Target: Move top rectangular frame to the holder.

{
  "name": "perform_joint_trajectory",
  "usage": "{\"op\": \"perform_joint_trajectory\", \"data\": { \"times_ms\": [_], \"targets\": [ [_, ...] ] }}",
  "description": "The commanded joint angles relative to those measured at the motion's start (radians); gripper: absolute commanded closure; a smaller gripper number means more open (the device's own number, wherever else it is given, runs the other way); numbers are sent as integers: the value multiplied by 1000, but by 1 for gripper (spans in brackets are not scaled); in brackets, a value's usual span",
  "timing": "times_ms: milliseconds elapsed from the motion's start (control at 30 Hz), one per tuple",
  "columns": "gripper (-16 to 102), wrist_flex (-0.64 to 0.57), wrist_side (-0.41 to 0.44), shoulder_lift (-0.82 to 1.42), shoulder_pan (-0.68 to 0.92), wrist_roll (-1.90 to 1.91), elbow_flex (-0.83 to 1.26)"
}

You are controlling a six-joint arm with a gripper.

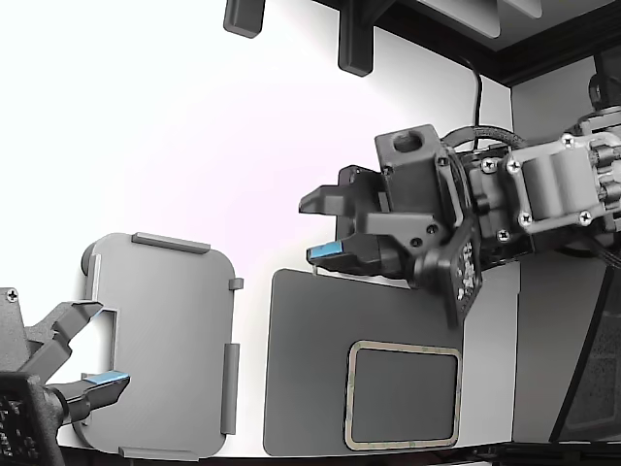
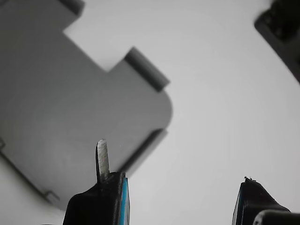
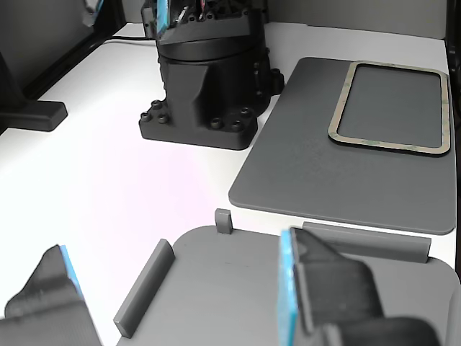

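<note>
Frame (image 1: 404, 395) wholly in view

holder (image 2: 70, 108) cropped, hand (image 2: 180, 201) fingertips cropped

From overhead, the exterior view gives us the white table (image 1: 194, 146) straight down, the holder (image 1: 160, 345) at its left and the dark mat (image 1: 310, 388) at its right. Our wrist view hangs close above one holder (image 2: 70, 103) corner, looking down. The other view sits low at the holder (image 3: 238, 288), facing across the mat (image 3: 302, 158). All three share the holder.
</note>
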Motion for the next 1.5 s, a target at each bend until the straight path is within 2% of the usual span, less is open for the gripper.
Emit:
{"op": "perform_joint_trajectory", "data": {
  "times_ms": [0, 100, 200, 500, 567, 633, 900, 1167, 1467],
  "targets": [
    [-5, 87, 58, -38, 98, -40, -112],
    [-5, 117, 112, -69, 216, -49, -114],
    [-14, 137, 123, -103, 308, -23, -86],
    [-14, 212, 60, -163, 494, 40, -31],
    [-14, 230, 58, -201, 543, 55, -51],
    [-8, 239, 64, -247, 592, 83, -71],
    [-14, 311, 11, -440, 733, 225, -224],
    [-14, 295, -5, -545, 874, 377, -253],
    [-14, 176, -37, -657, 917, 310, -163]
  ]
}}
